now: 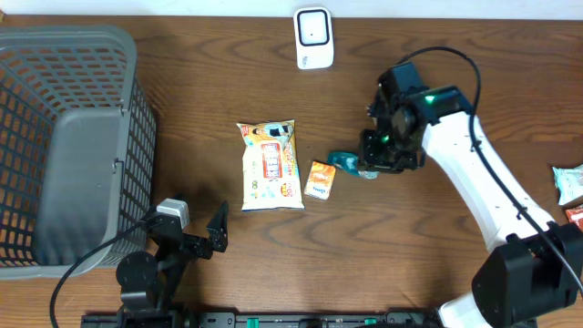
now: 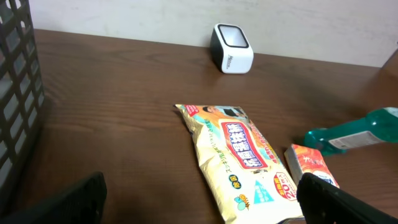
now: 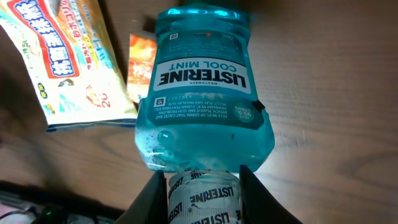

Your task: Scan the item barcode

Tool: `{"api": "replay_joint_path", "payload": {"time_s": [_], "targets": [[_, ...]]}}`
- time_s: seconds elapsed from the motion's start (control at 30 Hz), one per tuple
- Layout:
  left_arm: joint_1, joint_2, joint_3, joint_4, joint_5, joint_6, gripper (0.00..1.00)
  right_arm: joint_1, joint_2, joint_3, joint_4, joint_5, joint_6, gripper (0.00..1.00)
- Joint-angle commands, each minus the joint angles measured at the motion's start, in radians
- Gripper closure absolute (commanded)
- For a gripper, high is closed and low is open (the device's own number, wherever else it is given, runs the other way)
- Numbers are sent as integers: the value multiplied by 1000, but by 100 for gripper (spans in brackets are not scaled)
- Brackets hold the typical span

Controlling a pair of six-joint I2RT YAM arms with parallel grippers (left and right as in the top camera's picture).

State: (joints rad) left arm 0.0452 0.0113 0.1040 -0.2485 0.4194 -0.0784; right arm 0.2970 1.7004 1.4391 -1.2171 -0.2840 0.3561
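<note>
Nearest, our left fingers [image 1: 219, 228] stand wide apart, idle. Farther in, our right fingers [image 3: 256, 198] clamp the capped neck of the Listerine bottle [image 3: 205, 93], just right of an orange packet [image 1: 320, 179]. We judge its barcode must squarely face the far barcode scanner [image 1: 313, 36]. Only the right wrist view reads the label; no barcode shows.

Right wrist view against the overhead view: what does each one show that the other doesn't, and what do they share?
Only the right wrist: the Listerine label readable, and the right gripper clamped on the mouthwash bottle at its cap. Only the overhead: the basket, the scanner, the open left gripper and packets at the right edge. Both: the mouthwash bottle, the yellow pouch and the small orange packet.
</note>
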Motion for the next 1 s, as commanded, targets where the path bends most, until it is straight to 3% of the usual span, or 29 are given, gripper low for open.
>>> {"api": "replay_joint_path", "payload": {"time_s": [0.0, 0.6, 0.83, 0.97], "targets": [[4, -1, -20, -12, -2, -6, 2, -28, -16, 28, -29, -48, 6, 76], [4, -1, -20, -12, -2, -6, 2, -51, -16, 71, -181, -39, -5, 67], [4, -1, -20, -12, -2, -6, 2, -42, -16, 70, -141, 128, -57, 38], [4, -1, -20, -12, -2, -6, 2, -13, -16, 19, -56, 196, -111, 31]]}}
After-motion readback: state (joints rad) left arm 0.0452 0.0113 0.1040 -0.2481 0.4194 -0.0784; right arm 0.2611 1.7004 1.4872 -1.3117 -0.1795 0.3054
